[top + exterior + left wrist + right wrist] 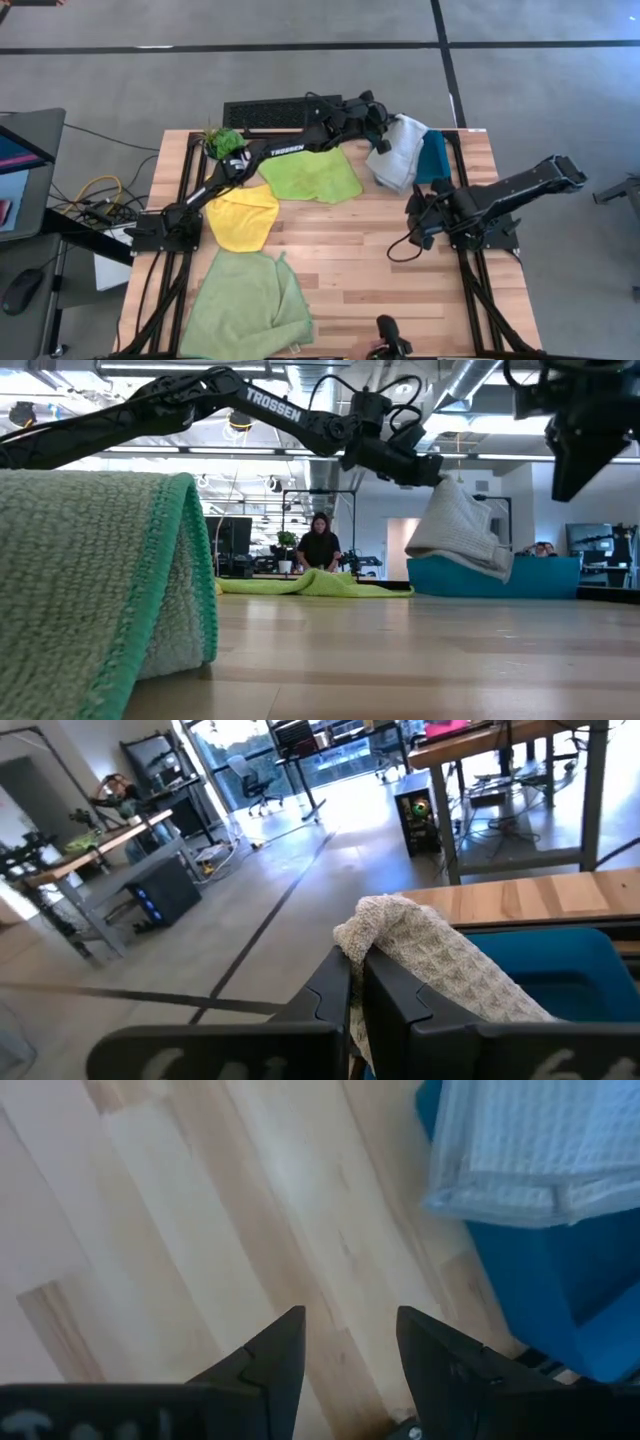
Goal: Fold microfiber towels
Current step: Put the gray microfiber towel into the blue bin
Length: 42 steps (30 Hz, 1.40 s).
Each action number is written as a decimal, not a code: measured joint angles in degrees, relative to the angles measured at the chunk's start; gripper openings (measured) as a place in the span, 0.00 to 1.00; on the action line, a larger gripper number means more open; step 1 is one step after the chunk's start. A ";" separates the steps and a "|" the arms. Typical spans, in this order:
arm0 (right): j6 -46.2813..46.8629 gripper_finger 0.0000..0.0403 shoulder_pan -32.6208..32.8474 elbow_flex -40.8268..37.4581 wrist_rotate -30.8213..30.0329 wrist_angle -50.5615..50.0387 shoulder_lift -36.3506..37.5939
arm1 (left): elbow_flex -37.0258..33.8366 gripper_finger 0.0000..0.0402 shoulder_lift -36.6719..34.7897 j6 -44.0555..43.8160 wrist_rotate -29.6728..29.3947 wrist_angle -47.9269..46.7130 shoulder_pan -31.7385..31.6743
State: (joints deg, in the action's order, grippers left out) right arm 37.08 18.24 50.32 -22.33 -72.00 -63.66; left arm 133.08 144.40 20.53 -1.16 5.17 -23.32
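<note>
My left gripper (pixel 383 125) reaches across the far side of the table and is shut on the grey towel (pixel 398 152), which hangs over the teal tray (pixel 436 157) at the far right. My right gripper (pixel 345 1350) stands open above bare wood near the tray, pointing steeply down, with nothing between its fingers. The lime green towel (pixel 311 176) lies flat at the far middle. The yellow towel (pixel 243 216) lies left of centre. The large pale green towel (pixel 245 305) lies at the near left, one edge folded over (pixel 150 580). My left gripper pinches a bunched upper edge of the grey towel (pixel 375 925) between its two fingers; the towel is folded there in several layers. The fingers (pixel 400 1005) lie about level, coming from the table's left. The towel hangs slack below them, its lower end (pixel 470 560) on the tray.
A small green plant (pixel 222 141) and a black keyboard (pixel 270 112) sit at the far edge. A camera mount (pixel 388 336) stands at the near edge. Bare wood (pixel 380 260) lies open in the middle. A person (pixel 320 545) sits in the room beyond the table.
</note>
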 joint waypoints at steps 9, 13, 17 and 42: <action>-1.55 0.45 0.00 2.80 -2.03 -1.69 0.00 | -1.01 0.00 0.00 -0.21 1.39 3.55 -0.75; -1.54 0.45 0.02 3.86 -2.79 -2.57 0.00 | -0.78 0.00 1.42 -0.25 1.43 6.66 -0.84; -1.58 0.45 0.02 4.85 -3.77 -2.91 0.02 | -0.83 0.00 4.87 -1.26 1.91 9.27 -1.09; -1.62 0.45 0.00 5.21 -6.33 -4.28 -0.02 | -0.55 0.01 8.72 3.24 12.43 12.46 0.14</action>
State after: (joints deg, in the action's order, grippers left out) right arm 35.46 18.24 55.53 -28.67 -76.28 -63.68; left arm 132.53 153.12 23.77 11.27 17.62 -23.18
